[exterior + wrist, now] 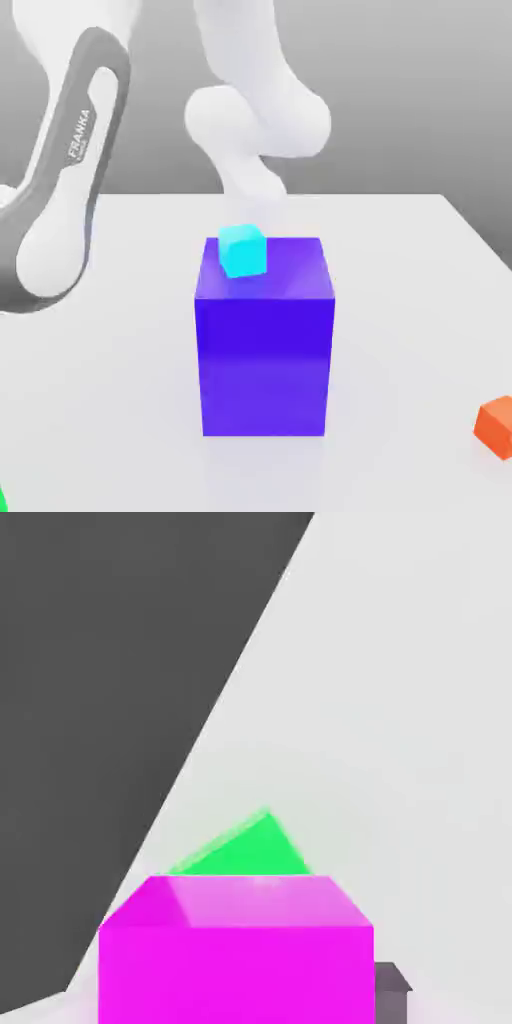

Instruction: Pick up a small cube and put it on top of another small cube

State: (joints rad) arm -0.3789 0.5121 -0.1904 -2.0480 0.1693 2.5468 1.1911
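Observation:
The small magenta-pink cube (pixel 236 952) sits very near the hand camera. My gripper (pixel 236 997) is close around it, and a grey piece of the gripper lies against one of its sides. Beyond the cube's far edge a green cube (pixel 245 850) shows, partly covered by the pink one. I cannot tell whether the pink cube rests on the green one. In the exterior view my arm (pixel 70 180) bends down and runs off the exterior view's left edge.
A big blue-violet block (pixel 264 340) stands mid-table with a cyan cube (pixel 243 250) on its top. An orange cube (pixel 497 424) lies at the exterior view's right edge. A green sliver (pixel 2 497) shows at the lower left corner. The white table (pixel 400 260) surrounds them.

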